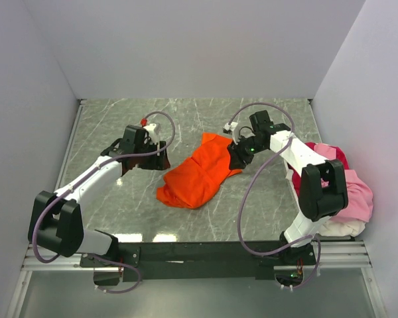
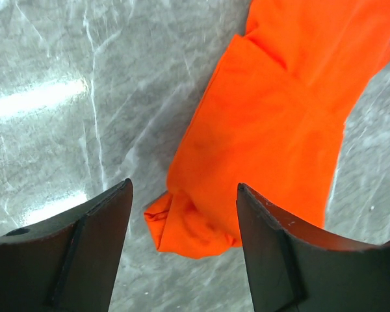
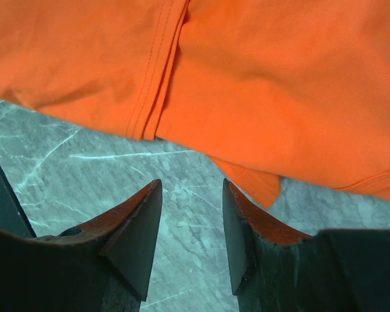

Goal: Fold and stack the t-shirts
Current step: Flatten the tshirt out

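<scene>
Item 1, left end effector (image 2: 182,188): two dark fingers spread wide, nothing between them, hanging over the counter (image 1: 119,126) just left of the garment's bunched lower end.

Item 2, right end effector (image 3: 192,185): fingers parted by a narrower gap, released, gripping nothing. Its tips sit just short of the garment's right edge, where a stitched hem and a small fabric corner show (contact cannot be judged).

Item 3, orange t-shirt (image 1: 196,175): one piece, loosely crumpled and partly doubled over, lying diagonally at mid-counter between the two end effectors.

Item 4, pile of t-shirts (image 1: 355,192): light pink, magenta-red and white fabric heaped unfolded at the counter's right edge, against the wall and partly behind the right arm.

Item 5, counter: grey marbled surface.
</scene>
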### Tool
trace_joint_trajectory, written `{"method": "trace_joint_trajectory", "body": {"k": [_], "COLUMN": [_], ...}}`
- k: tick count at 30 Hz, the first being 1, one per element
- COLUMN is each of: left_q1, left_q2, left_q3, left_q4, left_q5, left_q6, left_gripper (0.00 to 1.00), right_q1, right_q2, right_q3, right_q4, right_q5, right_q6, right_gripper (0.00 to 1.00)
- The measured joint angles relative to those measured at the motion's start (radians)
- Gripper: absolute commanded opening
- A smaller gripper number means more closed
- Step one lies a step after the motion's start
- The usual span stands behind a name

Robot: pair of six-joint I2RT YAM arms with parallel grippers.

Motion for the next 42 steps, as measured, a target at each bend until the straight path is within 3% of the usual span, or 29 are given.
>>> {"method": "trace_joint_trajectory", "body": {"k": [5,17,42], "left_q1": [-0.001,-0.068,-0.085], "left_q2": [-0.003,-0.005,0.008], "left_q3": [-0.015,-0.015,-0.015], "left_q4": [-0.003,-0.008,-0.016], "left_q5": [0.003,-0.006,-0.010], "left_q6": [0.029,0.047,0.054], "left_gripper": [0.66,0.65,0.65], "right_q1": [0.000,0.000,0.000], "right_q2": [-0.002,0.002,0.017], "right_q3": [-0.002,-0.002,-0.002], "right_q4": [0.012,0.029,0.031], "right_q5": [-0.004,-0.003,-0.003], "right_q6": [-0.006,-0.006,-0.006], "right_gripper": [0.49,0.49,0.50]}}
